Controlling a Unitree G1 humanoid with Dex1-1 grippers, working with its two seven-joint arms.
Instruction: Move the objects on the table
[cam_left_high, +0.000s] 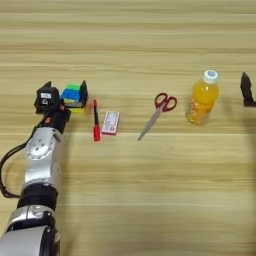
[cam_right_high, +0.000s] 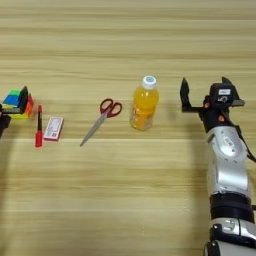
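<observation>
The left pincer sits at the cube, its two black fingers spread about as wide as the cube; whether they press on it I cannot tell. Just to the right of that pincer lie the red pen, then the red-white card, flat on the table. Further right are the scissors (handles away from the robot, blades toward it).

The right pincer hangs wide open and holds nothing. The orange bottle stands upright just to its left, not touching it.
</observation>
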